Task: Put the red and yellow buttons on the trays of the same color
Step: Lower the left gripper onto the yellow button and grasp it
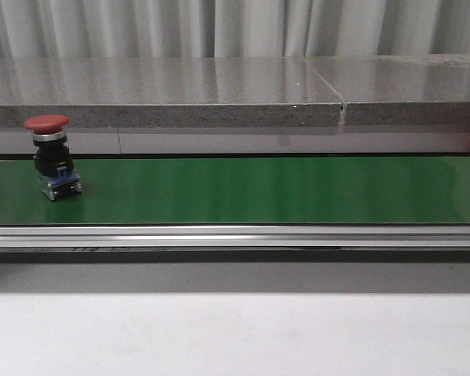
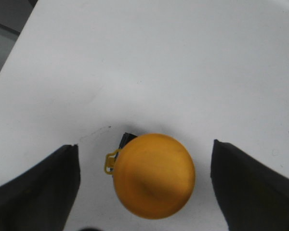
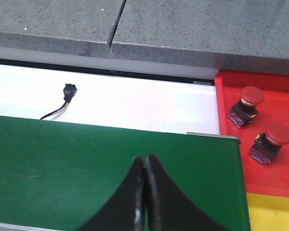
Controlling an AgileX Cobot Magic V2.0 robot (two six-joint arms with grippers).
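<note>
In the front view you see one red button [image 1: 53,157] standing upright at the left end of the green belt [image 1: 258,190]. Its red cap is on top, and its black body sits on a small clear and blue base. Behind the belt runs a grey stone ledge [image 1: 219,90]. In front of the belt lies a metal rail [image 1: 235,236], and then a white surface [image 1: 235,333]. Neither arm shows in this view.

In the left wrist view, note that the left claw [image 2: 145,185] stands wide, with a dark finger [image 2: 36,190] at each side. A yellow button [image 2: 153,175] sits between the fingers on the white surface, seen from above by its round cap. It touches neither finger. You cannot tell from this view whether the button stands or lies tilted.

In the right wrist view, the right claw [image 3: 144,195] is closed, with the two fingertips pressed together and nothing between them. It hangs over the green belt near the belt's end. Just beyond that end you see a red tray [image 3: 274,106] holding two red buttons [image 3: 246,106] [image 3: 270,143], both upright and apart from each other. A yellow tray [image 3: 274,211] borders the red tray. A small black connector with a wire [image 3: 67,94] lies on the white strip beyond the belt.
</note>
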